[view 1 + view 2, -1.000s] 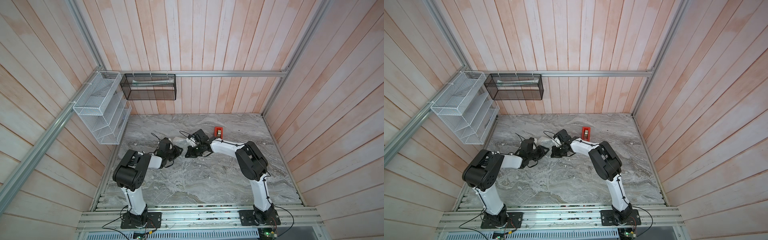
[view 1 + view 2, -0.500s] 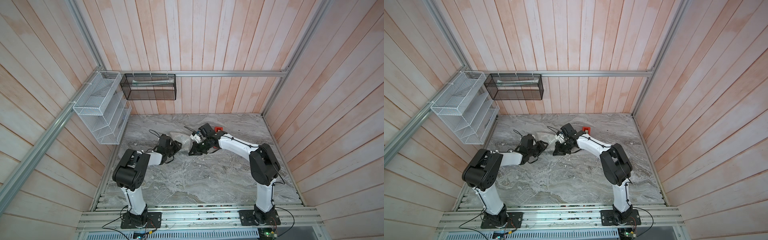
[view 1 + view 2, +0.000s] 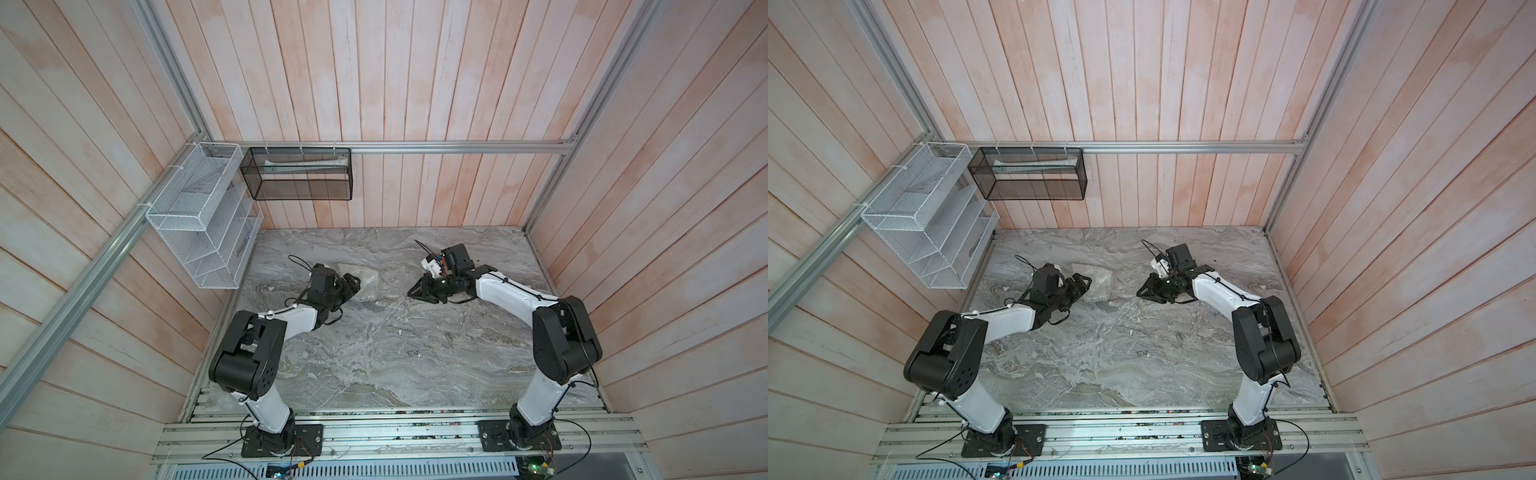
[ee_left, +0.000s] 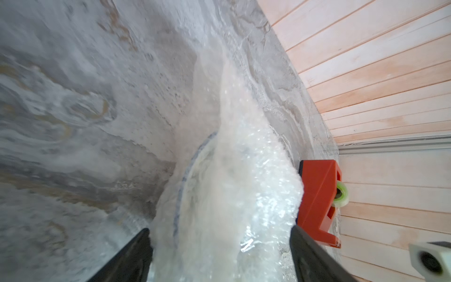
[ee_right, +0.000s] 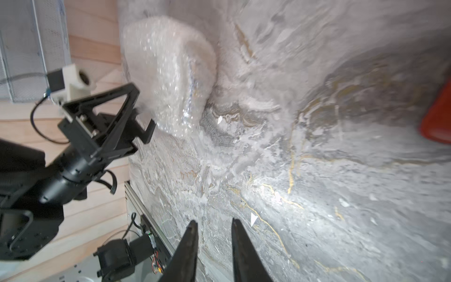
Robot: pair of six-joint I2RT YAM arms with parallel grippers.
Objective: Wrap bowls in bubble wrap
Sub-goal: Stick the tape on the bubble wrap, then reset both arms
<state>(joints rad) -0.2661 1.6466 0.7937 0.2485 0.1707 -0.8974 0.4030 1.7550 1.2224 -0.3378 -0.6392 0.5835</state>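
On the table (image 3: 395, 353), toward the back: the bubble wrap (image 3: 360, 279) (image 3: 1097, 279) lies bunched into a whitish bundle on the marble top.
Bowl: it sits inside the bundle; only a curved blue edge (image 4: 180, 195) and a strip of blue pattern (image 5: 192, 80) show through the plastic.
Left gripper (image 3: 353, 286) (image 3: 1082, 284): it is at the bundle's side, low over the table.
Left fingers (image 4: 136, 254): they are spread wide, with the bundle filling the gap between them in the left wrist view. In the right wrist view the tips (image 5: 150, 129) reach the bundle's edge. Whether they press on the plastic I cannot tell; nothing is clamped.
Right gripper (image 3: 415, 291) (image 3: 1144, 294): it is well apart from the bundle, over bare marble, pointing toward it.
Right fingers (image 5: 191, 234): they are parted by a narrow gap, with only tabletop showing between them and nothing held. The tips do not touch the table.
Tape dispenser (image 4: 317, 195): red, it stands past the bundle by the back wall, with a pale green roll on its side; in the right wrist view only a blurred red edge (image 5: 439, 117) shows.
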